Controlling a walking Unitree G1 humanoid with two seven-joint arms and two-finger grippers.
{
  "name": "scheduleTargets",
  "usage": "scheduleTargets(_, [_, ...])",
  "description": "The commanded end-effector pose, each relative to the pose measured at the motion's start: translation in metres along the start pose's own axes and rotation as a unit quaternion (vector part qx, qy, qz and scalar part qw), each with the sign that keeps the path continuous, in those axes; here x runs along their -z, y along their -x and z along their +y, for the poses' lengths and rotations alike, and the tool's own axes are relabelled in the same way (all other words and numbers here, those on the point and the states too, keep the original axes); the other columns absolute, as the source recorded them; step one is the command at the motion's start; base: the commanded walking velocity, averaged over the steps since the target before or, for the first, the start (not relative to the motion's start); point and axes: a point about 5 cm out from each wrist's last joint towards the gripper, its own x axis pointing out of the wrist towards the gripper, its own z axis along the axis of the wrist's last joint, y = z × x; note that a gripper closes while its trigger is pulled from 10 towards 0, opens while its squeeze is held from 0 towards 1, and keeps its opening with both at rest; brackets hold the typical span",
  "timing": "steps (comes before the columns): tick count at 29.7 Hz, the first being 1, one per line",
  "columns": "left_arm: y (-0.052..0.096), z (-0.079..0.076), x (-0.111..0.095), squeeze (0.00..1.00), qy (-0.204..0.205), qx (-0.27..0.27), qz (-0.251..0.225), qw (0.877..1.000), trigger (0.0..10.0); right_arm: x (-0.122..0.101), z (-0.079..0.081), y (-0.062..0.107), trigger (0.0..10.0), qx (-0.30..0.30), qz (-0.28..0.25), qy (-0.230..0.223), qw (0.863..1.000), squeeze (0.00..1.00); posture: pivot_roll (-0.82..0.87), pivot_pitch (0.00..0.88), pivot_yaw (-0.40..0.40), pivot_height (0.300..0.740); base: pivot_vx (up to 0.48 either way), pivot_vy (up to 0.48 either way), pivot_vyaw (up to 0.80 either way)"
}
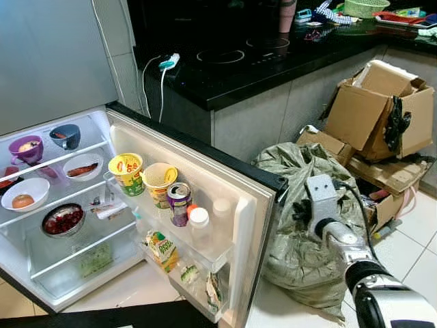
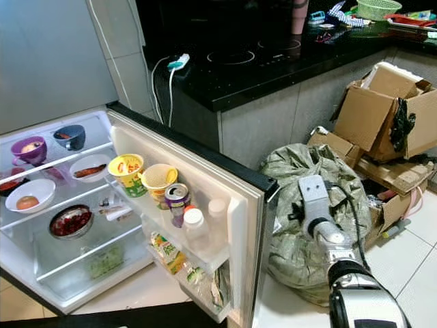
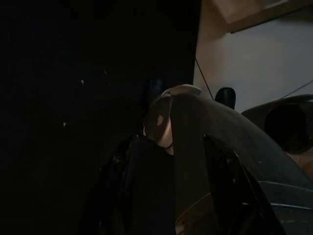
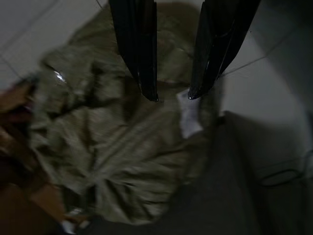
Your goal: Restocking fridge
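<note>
While the fridge [image 1: 48, 61] stands with its door [image 1: 225, 191] swung wide, its shelves hold a purple bowl [image 1: 27, 148], a blue bowl [image 1: 65, 135], a white bowl with a round fruit [image 1: 24, 195], a plate with a sausage-like piece [image 1: 83, 167] and a metal bowl of red food [image 1: 63, 220]. The door rack carries a yellow-green cup [image 1: 127, 172], a cream cup [image 1: 159, 182] just beside it, a purple can [image 1: 179, 202] and a white-capped bottle [image 1: 199, 225]; a green juice carton [image 1: 162, 250] sits on the rack below. Behind, a black table [image 1: 273, 61] runs along the wall, with torn cardboard boxes [image 1: 379, 116] on the floor at its foot. Between the boxes and the fridge door lies a crumpled olive sack [image 1: 293, 205] on the white tiles. The right arm reaches over this sack, close beside the fridge door's edge. In the right wrist view the right claw [image 4: 173, 95] hangs released above the sack's folds, fingers [image 4: 142, 58] apart and grasping nothing. The left wrist view is very dark; the left claw [image 3: 190, 93] shows two black tips against a black surface and a dark rounded object, and whether it is clenched I cannot tell.
</note>
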Motion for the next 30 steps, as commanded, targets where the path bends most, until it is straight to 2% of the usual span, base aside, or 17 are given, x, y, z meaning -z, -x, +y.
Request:
scheduleTargets(1, [0.004, 0.007, 0.01, 0.0, -0.002, -0.005, 0.017, 1.0, 10.0, -0.001, -0.001, -0.001, 10.0, 0.008, 0.009, -0.001, 1.0, 0.0, 0.0, 0.063, 0.025, 0.74, 0.0, 0.0, 0.0])
scheduleTargets(5, [0.006, 0.009, 0.012, 0.0, -0.002, -0.006, 0.018, 1.0, 10.0, -0.007, 0.002, -0.003, 10.0, 0.003, -0.005, -0.012, 1.0, 0.0, 0.0, 0.075, 0.027, 0.74, 0.0, 0.0, 0.0])
scheduleTargets(12, [0.007, 0.012, 0.012, 0.0, -0.002, -0.006, 0.015, 1.0, 10.0, -0.025, 0.024, -0.008, 10.0, -0.062, -0.046, -0.042, 0.996, 0.0, 0.01, 0.09, 0.028, 0.74, 0.0, 0.0, 0.0])
scheduleTargets(14, [0.007, 0.012, 0.011, 0.0, -0.003, -0.006, 0.014, 1.0, 10.0, -0.031, 0.036, -0.01, 10.0, -0.104, -0.059, -0.043, 0.992, 0.0, 0.02, 0.093, 0.027, 0.74, 0.0, 0.0, 0.0])
scheduleTargets(16, [0.007, 0.012, 0.011, 0.0, -0.003, -0.005, 0.012, 1.0, 10.0, -0.038, 0.055, -0.01, 10.0, -0.179, -0.073, -0.046, 0.98, 0.0, 0.02, 0.095, 0.026, 0.74, 0.0, 0.0, 0.0])
scheduleTargets(17, [0.007, 0.012, 0.011, 0.0, -0.003, -0.005, 0.012, 1.0, 10.0, -0.038, 0.055, -0.01, 10.0, -0.179, -0.073, -0.046, 0.98, 0.0, 0.02, 0.095, 0.026, 0.74, 0.0, 0.0, 0.0])
scheduleTargets(20, [0.007, 0.012, 0.011, 0.0, -0.003, -0.004, 0.011, 1.0, 10.0, -0.04, 0.072, -0.005, 10.0, -0.283, -0.084, -0.043, 0.954, 0.0, 0.01, 0.096, 0.024, 0.74, 0.0, 0.0, 0.0])
scheduleTargets(21, [0.007, 0.012, 0.011, 0.0, -0.003, -0.004, 0.011, 1.0, 10.0, -0.04, 0.072, -0.005, 10.0, -0.283, -0.084, -0.043, 0.954, 0.0, 0.01, 0.096, 0.024, 0.74, 0.0, 0.0, 0.0])
scheduleTargets(22, [0.007, 0.012, 0.011, 0.0, -0.004, -0.004, 0.011, 1.0, 10.0, -0.039, 0.076, -0.002, 10.0, -0.33, -0.087, -0.042, 0.939, 0.0, 0.01, 0.095, 0.025, 0.74, 0.0, 0.0, 0.0])
scheduleTargets(23, [0.007, 0.012, 0.011, 0.0, -0.004, -0.004, 0.012, 1.0, 10.0, -0.039, 0.077, -0.001, 10.0, -0.345, -0.087, -0.042, 0.934, 0.0, 0.01, 0.095, 0.025, 0.74, 0.0, 0.0, 0.0])
scheduleTargets(25, [0.007, 0.012, 0.011, 0.0, -0.004, -0.004, 0.012, 1.0, 10.0, -0.039, 0.077, -0.001, 10.0, -0.345, -0.087, -0.042, 0.934, 0.0, 0.01, 0.095, 0.025, 0.74, 0.0, 0.0, 0.0])
scheduleTargets(26, [0.007, 0.012, 0.011, 0.0, -0.005, -0.003, 0.012, 1.0, 10.0, -0.038, 0.078, 0.001, 10.0, -0.364, -0.086, -0.041, 0.926, 0.0, 0.01, 0.096, 0.026, 0.74, 0.0, 0.0, 0.0])
scheduleTargets(30, [0.006, 0.012, 0.009, 0.0, -0.009, -0.001, 0.013, 1.0, 10.0, -0.025, 0.088, 0.014, 10.0, -0.486, -0.068, -0.016, 0.871, 0.0, 0.0, 0.092, 0.028, 0.74, 0.0, 0.0, 0.0])
